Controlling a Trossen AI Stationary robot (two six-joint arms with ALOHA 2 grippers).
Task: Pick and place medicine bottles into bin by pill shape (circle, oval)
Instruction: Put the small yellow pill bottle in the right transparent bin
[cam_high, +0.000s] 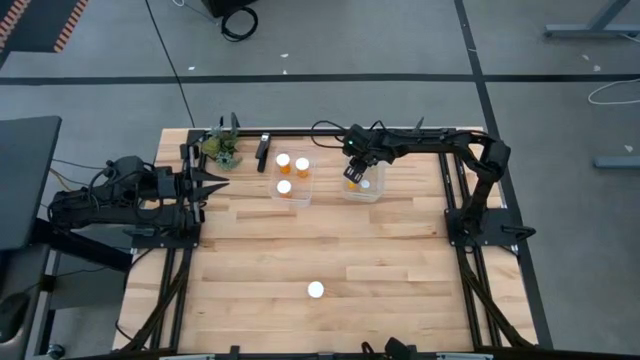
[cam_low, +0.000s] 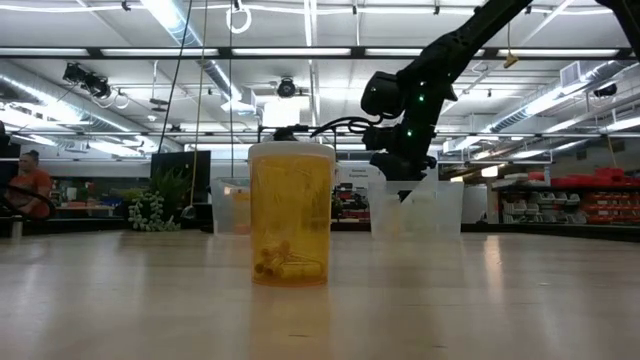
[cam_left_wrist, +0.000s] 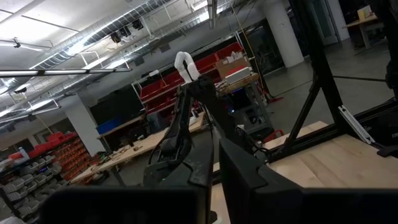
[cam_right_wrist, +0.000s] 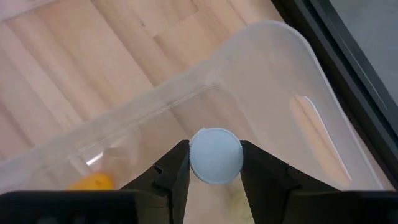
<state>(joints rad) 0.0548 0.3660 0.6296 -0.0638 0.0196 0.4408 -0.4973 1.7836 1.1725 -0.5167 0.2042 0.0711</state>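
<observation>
My right gripper (cam_right_wrist: 215, 163) is at the far right clear bin (cam_right_wrist: 273, 74), shut on a medicine bottle whose round white cap (cam_right_wrist: 216, 155) hides its body. It also shows over that bin (cam_high: 378, 192) in the high view (cam_high: 352, 177). Another orange bottle (cam_right_wrist: 93, 182) lies in this bin. The left clear bin (cam_high: 290, 196) holds three white-capped bottles (cam_high: 284, 186). One orange bottle (cam_low: 290, 215) stands upright on the table near the front edge (cam_high: 316, 290), with oval pills at its bottom. My left gripper (cam_high: 218, 182) waits shut at the table's left edge. My right gripper pinches the bottle's white cap (cam_right_wrist: 198, 163) by its round side, one finger on each side. The fingers come from above, pointing down into the bin. The bottle stands upright under the cap. Whether its bottom rests on the bin floor is hidden.
A small green plant (cam_high: 222, 148) and a dark object (cam_high: 263, 152) sit at the far left of the table. The black frame (cam_high: 470, 200) runs along the table's edges. Bare wood lies between the bins and the front bottle.
</observation>
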